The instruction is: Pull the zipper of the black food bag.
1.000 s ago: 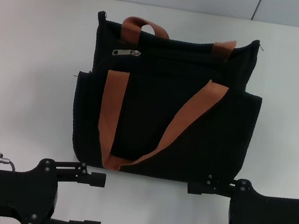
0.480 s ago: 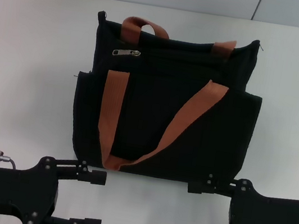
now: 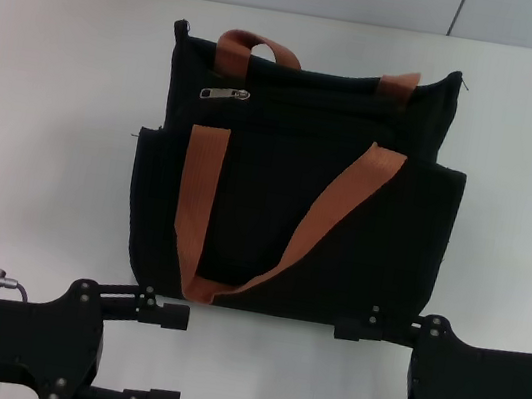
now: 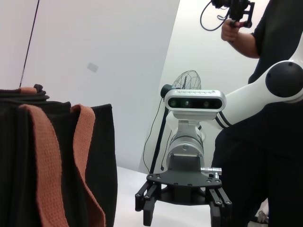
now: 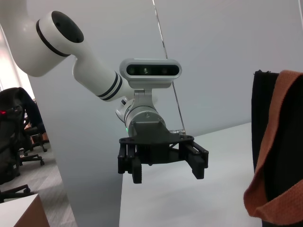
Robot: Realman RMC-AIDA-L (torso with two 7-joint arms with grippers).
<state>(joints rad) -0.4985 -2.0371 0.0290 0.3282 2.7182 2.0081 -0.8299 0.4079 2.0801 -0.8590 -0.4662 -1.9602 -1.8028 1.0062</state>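
The black food bag [image 3: 298,189] stands upright at the centre of the white tabletop [image 3: 45,124], its zipper [image 3: 225,94] at about 11 o'clock on the upper front. The left claw [image 3: 165,360] at 7 o'clock and the right claw [image 3: 348,373] at 5 o'clock both hang with fingers apart, holding nothing, just clear of the bag's near edge.

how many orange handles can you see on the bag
2: one handle arches over the black food bag's top edge; the other handle lies draped down its front. Nothing suggests another, though the back is hidden.
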